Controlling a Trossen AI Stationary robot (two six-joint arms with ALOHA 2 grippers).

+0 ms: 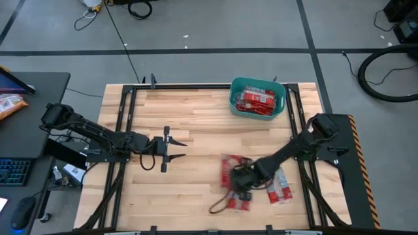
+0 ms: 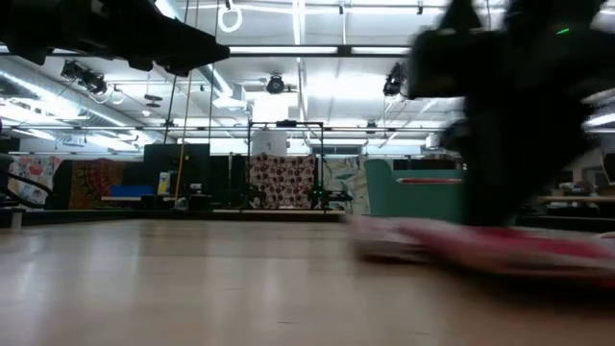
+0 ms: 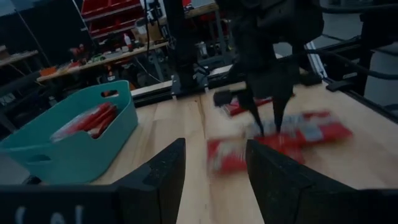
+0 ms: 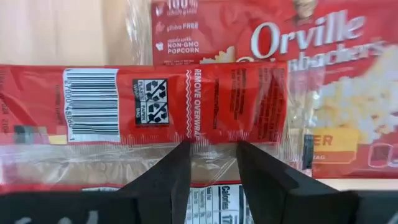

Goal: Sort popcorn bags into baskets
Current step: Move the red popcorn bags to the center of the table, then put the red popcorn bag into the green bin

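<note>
Light wooden slatted table (image 1: 196, 117) seen from above, with a teal plastic rectangular tub (image 1: 257, 96) at its far right edge, holding several flat red popcorn packets (image 1: 255, 101). Toward the near edge from the tub, a loose cluster of more red packets (image 1: 279, 188) lying flat on the wood. Right gripper (image 1: 240, 185) lowered onto that cluster, fingers (image 4: 177, 168) parted slightly and pressed against a red barcode-printed packet (image 4: 143, 102), nothing clenched between them. Left gripper (image 1: 175, 148) well to the left of the tub, over bare wood, fingers partly open and empty.
</note>
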